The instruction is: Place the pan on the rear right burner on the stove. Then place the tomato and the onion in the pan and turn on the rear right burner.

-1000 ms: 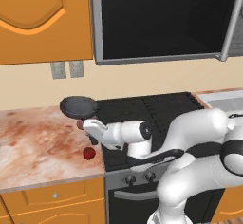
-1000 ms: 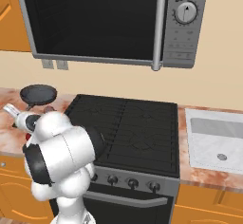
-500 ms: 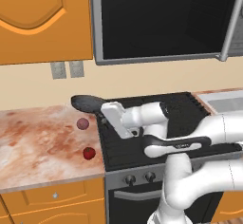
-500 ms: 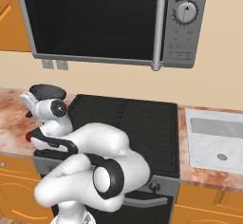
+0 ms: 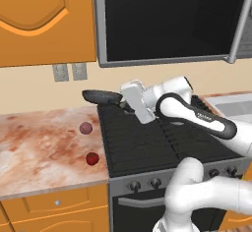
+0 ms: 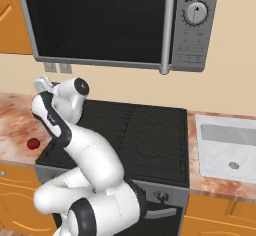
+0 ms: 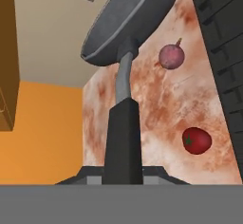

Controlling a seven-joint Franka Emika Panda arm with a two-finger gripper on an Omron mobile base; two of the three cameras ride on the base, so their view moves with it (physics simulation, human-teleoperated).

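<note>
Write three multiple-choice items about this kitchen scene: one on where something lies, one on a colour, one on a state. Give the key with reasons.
1. Where does the glossy bright red tomato lie?
A. In the sink
B. On the marbled counter left of the black gas cooktop
C. On a burner grate

2. What colour is the small ball farther back on the counter, the onion?
A. Dull pinkish-purple
B. Green
C. White

3. What state is the dark grey frying pan in?
A. Resting on the rear right burner
B. Lying in the sink
C. Held by its long black handle, off the counter

Key: B, it sits on the counter beside the cooktop; A, the hand view shows mauve; C, the fingers clamp the handle.
</note>
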